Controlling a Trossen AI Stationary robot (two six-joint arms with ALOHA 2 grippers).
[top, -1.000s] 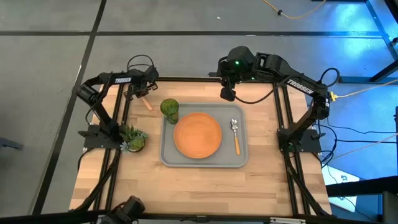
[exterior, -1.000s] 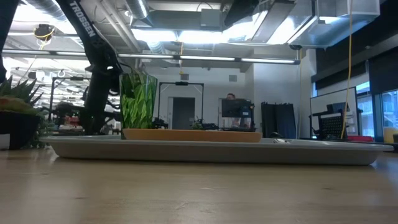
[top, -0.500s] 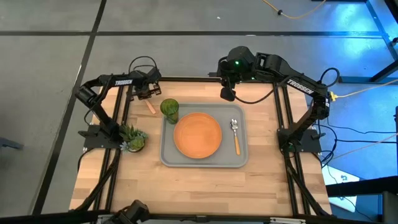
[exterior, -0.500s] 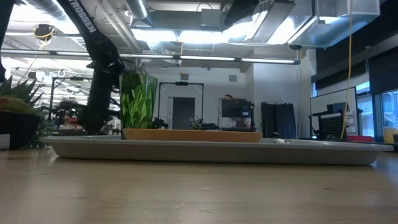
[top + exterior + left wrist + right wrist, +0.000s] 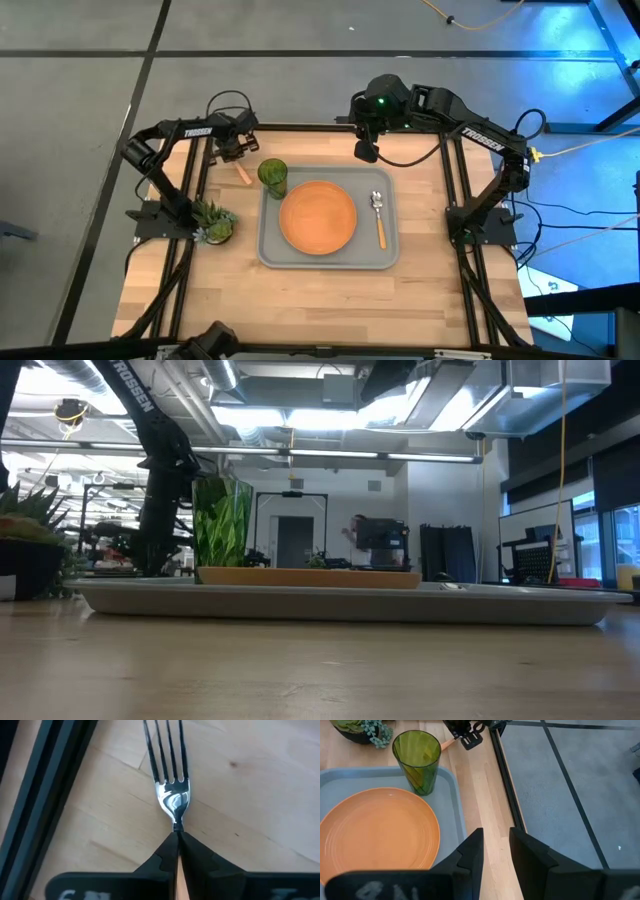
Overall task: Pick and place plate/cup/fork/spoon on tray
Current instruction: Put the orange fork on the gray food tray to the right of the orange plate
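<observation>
- Left tool (image 5: 177, 836) is clenched on the fork (image 5: 169, 767) at the handle's neck; tines are seen over bare wood at the counter's far left corner, next to the black frame rail.
- Fork handle (image 5: 240, 172) lies just beside the tray (image 5: 272, 255), outside it, near the cup (image 5: 273, 175).
- Right tool (image 5: 495, 849) is held released, fingers apart, above the far edge of the counter (image 5: 320, 295), by the tray's far right corner.
- On the tray: cup in the far left corner, plate (image 5: 317, 217) in the middle, spoon (image 5: 378, 215) to its right.
- Potted plant (image 5: 214, 220) sits on the counter left of the tray.
- Counter is light wood planks; grey floor with dark lines is seen around it.
- Low view: lit room with ceiling lamps and a person (image 5: 354, 530) far behind.
</observation>
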